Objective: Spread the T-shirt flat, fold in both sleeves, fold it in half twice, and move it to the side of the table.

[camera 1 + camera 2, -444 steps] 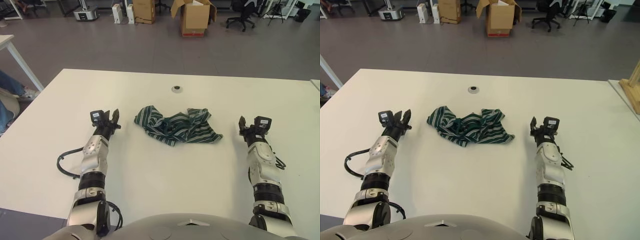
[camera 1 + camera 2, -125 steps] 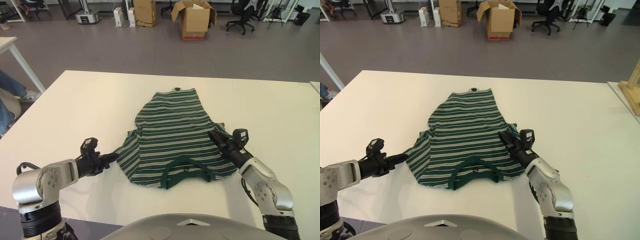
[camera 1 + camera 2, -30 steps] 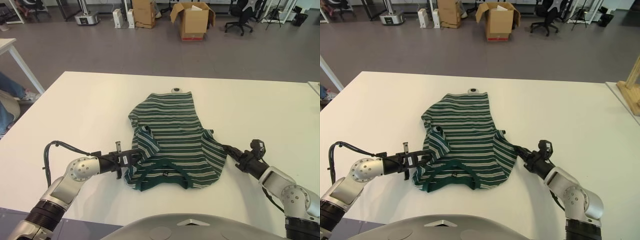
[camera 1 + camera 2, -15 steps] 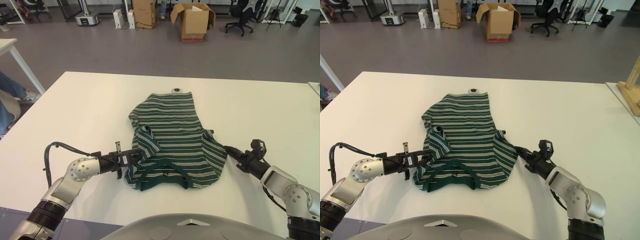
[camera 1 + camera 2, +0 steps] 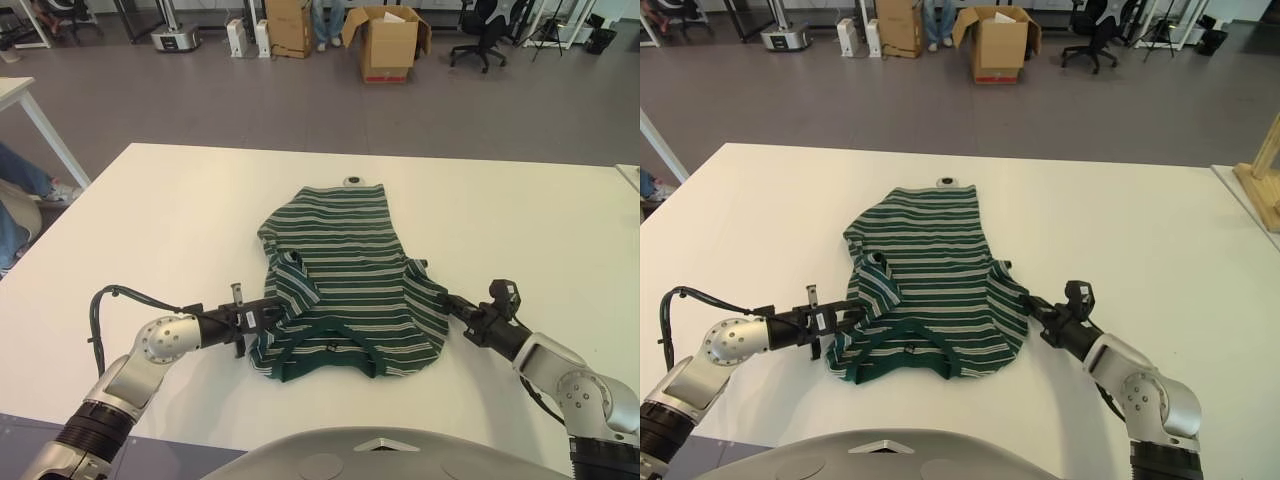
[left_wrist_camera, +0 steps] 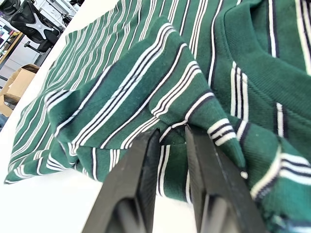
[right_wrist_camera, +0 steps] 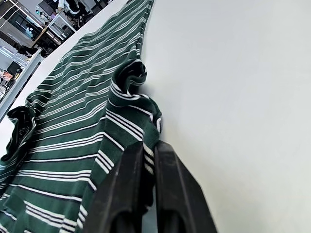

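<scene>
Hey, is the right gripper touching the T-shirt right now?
Touching. The right wrist view shows the right gripper shut on the T-shirt, its edge pinched between the fingers.

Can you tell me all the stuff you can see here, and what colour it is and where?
T-shirt: one, green with white stripes, middle of the table, collar toward the robot, its left sleeve folded in.
table: one, white, under the T-shirt.
round cap: one, grey, on the table at the T-shirt's far edge.
cardboard boxes: two, brown, on the floor behind the table.
office chair: one, black, far back on the right.
left gripper: one, black, pinching the T-shirt's left edge.
right gripper: one, black, pinching the T-shirt's right sleeve.
</scene>
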`<action>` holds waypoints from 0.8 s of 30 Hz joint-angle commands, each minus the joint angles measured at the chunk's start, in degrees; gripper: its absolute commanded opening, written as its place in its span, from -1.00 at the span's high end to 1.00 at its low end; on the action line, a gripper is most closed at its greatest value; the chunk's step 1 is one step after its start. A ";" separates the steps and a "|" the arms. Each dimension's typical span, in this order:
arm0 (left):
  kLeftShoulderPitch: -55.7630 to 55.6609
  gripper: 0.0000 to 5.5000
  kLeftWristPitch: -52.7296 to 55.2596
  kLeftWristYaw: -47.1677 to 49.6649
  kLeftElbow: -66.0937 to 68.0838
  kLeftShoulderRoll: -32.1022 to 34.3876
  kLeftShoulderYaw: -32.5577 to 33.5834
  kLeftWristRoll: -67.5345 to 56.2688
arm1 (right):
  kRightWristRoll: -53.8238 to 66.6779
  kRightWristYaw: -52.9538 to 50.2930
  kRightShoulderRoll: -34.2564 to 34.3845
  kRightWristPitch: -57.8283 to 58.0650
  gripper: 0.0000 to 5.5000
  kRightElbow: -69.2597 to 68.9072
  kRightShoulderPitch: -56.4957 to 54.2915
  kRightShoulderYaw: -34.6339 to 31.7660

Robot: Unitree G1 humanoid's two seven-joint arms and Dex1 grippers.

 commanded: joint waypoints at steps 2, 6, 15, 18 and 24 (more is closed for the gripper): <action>1.02 0.64 0.96 -0.17 0.85 -0.53 -0.24 1.32 | -3.24 -3.58 0.80 1.00 1.00 5.67 1.79 -0.57; 0.00 0.64 2.20 0.67 1.52 -2.14 1.00 -0.11 | -2.11 -4.85 -0.01 0.17 1.00 5.49 -0.18 -3.95; 1.59 0.64 5.29 -6.29 -4.69 -3.66 3.46 -13.13 | 6.54 -3.91 0.50 4.50 1.00 -6.92 -2.30 -3.98; 0.81 0.64 9.92 -9.91 -7.93 -2.05 7.13 -20.98 | 7.89 -5.10 1.05 5.59 1.00 -9.27 -3.24 -3.27; -2.74 0.64 13.21 -10.57 -5.84 -1.71 11.48 -22.01 | 6.47 -6.17 4.63 6.83 1.00 -9.98 -5.01 5.19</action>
